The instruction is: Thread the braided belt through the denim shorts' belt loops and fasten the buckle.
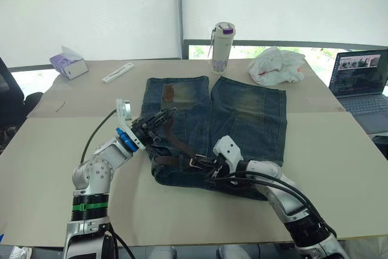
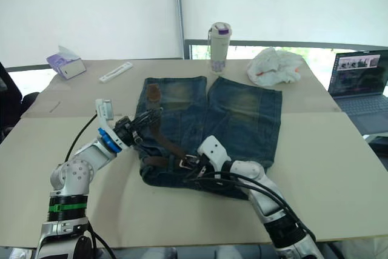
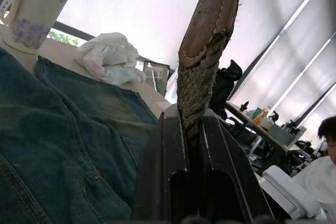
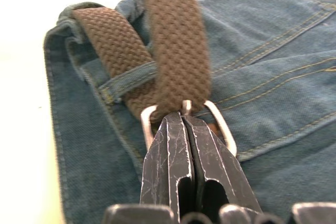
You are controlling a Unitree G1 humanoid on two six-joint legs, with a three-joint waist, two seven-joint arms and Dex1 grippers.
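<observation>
Head views: the shorts [image 1: 242,119] lie flat on a tan table [image 1: 54,150], waistband toward the robot, legs pointing at the window.
Belt [image 1: 176,144]: dark-brown braid lying along the waistband on the shorts' left half, then rising off the cloth to the left gripper.
Left gripper [image 1: 159,119]: held just above the left leg of the shorts; in its wrist view the two fingers [image 3: 163,171] are pressed together on the braid, with the leather-tipped belt end [image 3: 210,19] standing up past the fingertips.
Right gripper [image 4: 184,124]: low over the middle of the waistband; fingers squeezed together with no gap, tips at the buckle.
Buckle [image 4: 220,127]: silver frame lying on the denim at the waistband, the fingertips inside it and touching the pin; whether they pinch the metal itself cannot be told.
Loop [image 4: 126,80]: a narrow denim strip crossing over the braid near the waistband's edge, so the strap passes beneath it there; a second run of the strap lies over the first and meets the buckle.
Table, far side: a tumbler [image 1: 222,47] with a purple lid just beyond the shorts, a crumpled white bag [image 1: 277,66] to its right, a tissue box [image 1: 68,63] and a white strip [image 1: 117,72] to the left.
Right edge: an open laptop [image 1: 359,80].
</observation>
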